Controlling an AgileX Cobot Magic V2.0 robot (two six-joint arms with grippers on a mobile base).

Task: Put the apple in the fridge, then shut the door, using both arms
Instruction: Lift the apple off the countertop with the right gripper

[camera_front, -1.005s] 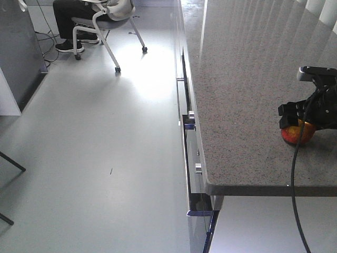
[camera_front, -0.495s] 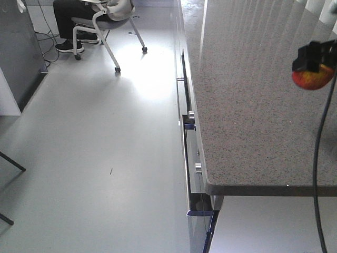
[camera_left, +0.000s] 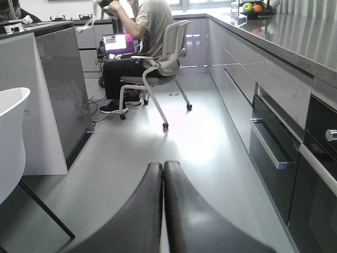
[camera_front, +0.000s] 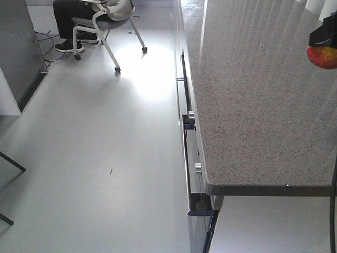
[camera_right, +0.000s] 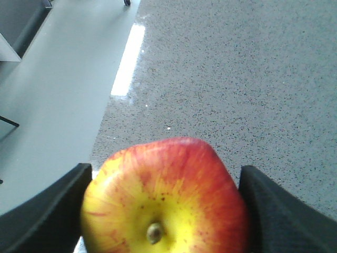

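Note:
The apple (camera_front: 323, 56), red with yellow patches, hangs in the air above the speckled counter (camera_front: 253, 95) at the right edge of the front view. My right gripper (camera_right: 166, 211) is shut on it. Its black fingers (camera_right: 42, 216) press both sides, and the stem dimple faces the wrist camera. The apple (camera_right: 166, 195) fills the lower half of that view, with the counter top beneath. My left gripper (camera_left: 162, 167) is shut and empty, low over the grey floor and pointing down the aisle. I cannot make out the fridge or its door in these views.
The counter front has drawers with metal handles (camera_front: 189, 124). A dark grey cabinet with a white side (camera_front: 18, 52) stands at the left. A person sits on a wheeled office chair (camera_left: 158, 58) down the aisle. A fruit bowl (camera_left: 251, 8) sits at the counter's far end.
My right gripper has lifted the apple off the counter, carrying it up and toward the right edge of the front view. The hanging cable has gone with it.

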